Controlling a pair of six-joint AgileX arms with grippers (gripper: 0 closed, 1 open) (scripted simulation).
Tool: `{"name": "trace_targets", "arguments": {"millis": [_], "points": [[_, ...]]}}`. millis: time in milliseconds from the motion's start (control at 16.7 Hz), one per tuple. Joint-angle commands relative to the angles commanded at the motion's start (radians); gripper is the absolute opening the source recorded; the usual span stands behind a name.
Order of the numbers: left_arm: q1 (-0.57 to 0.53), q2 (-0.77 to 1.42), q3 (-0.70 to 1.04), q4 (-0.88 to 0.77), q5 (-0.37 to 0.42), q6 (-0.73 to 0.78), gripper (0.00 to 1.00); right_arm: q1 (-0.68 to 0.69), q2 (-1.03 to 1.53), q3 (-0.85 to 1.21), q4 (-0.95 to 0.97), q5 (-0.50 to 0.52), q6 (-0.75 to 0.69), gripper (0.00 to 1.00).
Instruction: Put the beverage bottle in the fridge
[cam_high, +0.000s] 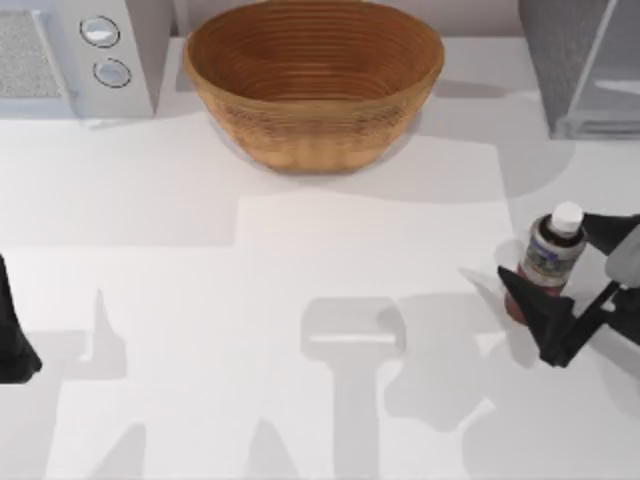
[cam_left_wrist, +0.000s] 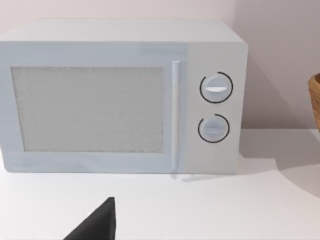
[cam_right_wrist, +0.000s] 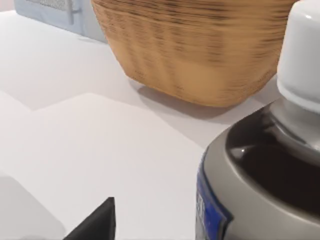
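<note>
The beverage bottle (cam_high: 549, 257) stands upright on the white table near the right edge, with a white cap, a grey-blue label and reddish-brown liquid. My right gripper (cam_high: 546, 247) is open around it, one dark finger (cam_high: 528, 297) in front of the bottle's base and the other behind its shoulder. From the right wrist the bottle (cam_right_wrist: 260, 165) looms very close, with a clear gap to the one finger (cam_right_wrist: 97, 222) in sight. The fridge (cam_high: 565, 60), a grey speckled box with a pale door panel, stands at the back right corner. My left gripper (cam_high: 12, 345) is parked open at the left edge.
A large wicker basket (cam_high: 315, 80) sits at the back centre, between the bottle and the white microwave (cam_high: 85, 50) at the back left. The left wrist faces that microwave (cam_left_wrist: 120, 100) head-on. Bare tabletop (cam_high: 300, 300) spans the middle and front.
</note>
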Motion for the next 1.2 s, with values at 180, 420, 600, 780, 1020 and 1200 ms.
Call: {"name": "trace_targets", "arguments": {"millis": [180,420,600,780,1020,1200], "points": [[0.0,0.0,0.0,0.0,0.0,0.0,1.0,0.0,0.0,0.0,0.0,0.0,0.0,0.85],[0.0,0.0,0.0,0.0,0.0,0.0,1.0,0.0,0.0,0.0,0.0,0.0,0.0,0.55],[0.0,0.0,0.0,0.0,0.0,0.0,1.0,0.0,0.0,0.0,0.0,0.0,0.0,0.33],[0.0,0.0,0.0,0.0,0.0,0.0,1.0,0.0,0.0,0.0,0.0,0.0,0.0,0.1],[0.0,0.0,0.0,0.0,0.0,0.0,1.0,0.0,0.0,0.0,0.0,0.0,0.0,0.01],[0.0,0.0,0.0,0.0,0.0,0.0,1.0,0.0,0.0,0.0,0.0,0.0,0.0,0.01]]}}
